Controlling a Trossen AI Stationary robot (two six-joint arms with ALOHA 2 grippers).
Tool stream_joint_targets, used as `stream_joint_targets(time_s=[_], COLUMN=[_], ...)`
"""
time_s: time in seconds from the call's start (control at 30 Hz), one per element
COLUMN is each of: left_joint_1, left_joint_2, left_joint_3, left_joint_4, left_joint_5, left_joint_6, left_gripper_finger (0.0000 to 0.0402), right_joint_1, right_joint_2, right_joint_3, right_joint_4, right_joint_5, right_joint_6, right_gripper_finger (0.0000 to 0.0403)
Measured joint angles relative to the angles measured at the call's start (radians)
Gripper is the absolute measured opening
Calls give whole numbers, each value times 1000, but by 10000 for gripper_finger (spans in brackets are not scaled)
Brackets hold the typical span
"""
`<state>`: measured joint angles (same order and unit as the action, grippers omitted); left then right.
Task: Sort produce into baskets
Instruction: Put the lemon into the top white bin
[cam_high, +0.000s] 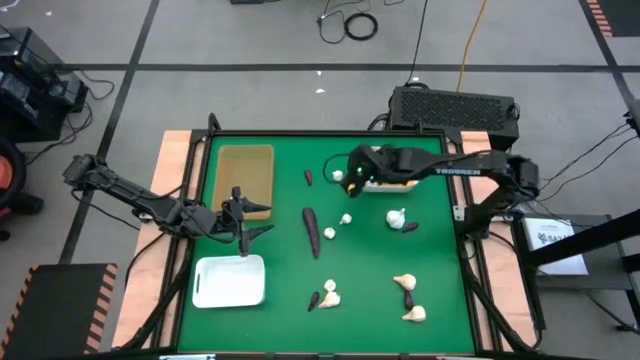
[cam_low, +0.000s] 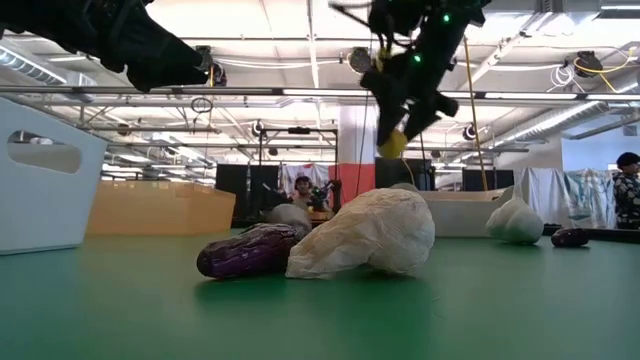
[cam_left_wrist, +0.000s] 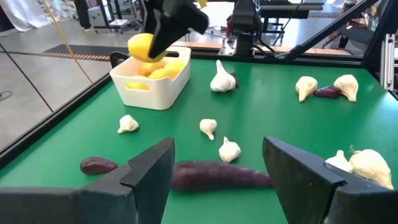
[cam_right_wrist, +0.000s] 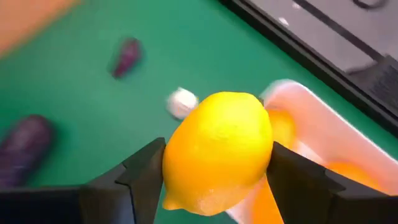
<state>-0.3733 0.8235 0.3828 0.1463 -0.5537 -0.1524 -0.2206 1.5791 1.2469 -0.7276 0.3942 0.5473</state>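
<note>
My right gripper (cam_high: 352, 178) is shut on a yellow lemon (cam_right_wrist: 217, 149), held in the air by the near-left corner of a white tray (cam_right_wrist: 314, 134) that holds more yellow fruits (cam_left_wrist: 163, 71). My left gripper (cam_high: 243, 228) is open and empty, between the tan tray (cam_high: 245, 172) and a second white tray (cam_high: 230, 281). Beyond its fingers a long purple eggplant (cam_left_wrist: 217, 175) lies on the green table. Garlic bulbs (cam_left_wrist: 229, 149) and small purple pieces (cam_left_wrist: 98, 165) are scattered on the table. My right gripper pinches the lemon's two opposite sides (cam_right_wrist: 177, 158) between its two fingers. The fingers slant down from the table's right side. The lemon is lifted clear, over the table beside the white tray's edge (cam_left_wrist: 134, 79).
Garlic and a purple piece lie close to the low camera (cam_low: 370, 235). More garlic and purple pieces lie at the near right (cam_high: 408, 298) and mid-right (cam_high: 398, 218). A black box (cam_high: 455, 108) stands behind the table's far edge.
</note>
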Motion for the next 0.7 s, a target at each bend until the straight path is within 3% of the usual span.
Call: stream_joint_targets(time_s=[0.2,0.4,0.7], left_joint_1=[0,0,0], left_joint_2=[0,0,0], left_joint_3=[0,0,0], left_joint_4=[-3,-7,-8], left_joint_5=[0,0,0], left_joint_6=[0,0,0], left_gripper_finger=[251,251,251], right_joint_1=[-73,-106,-115], right_joint_2=[13,47,72], right_joint_3=[0,0,0], right_joint_4=[-138,-164,-157], right_joint_5=[-5,-7,-57], right_joint_6=[-6,-10,-10], right_gripper_finger=[242,247,302])
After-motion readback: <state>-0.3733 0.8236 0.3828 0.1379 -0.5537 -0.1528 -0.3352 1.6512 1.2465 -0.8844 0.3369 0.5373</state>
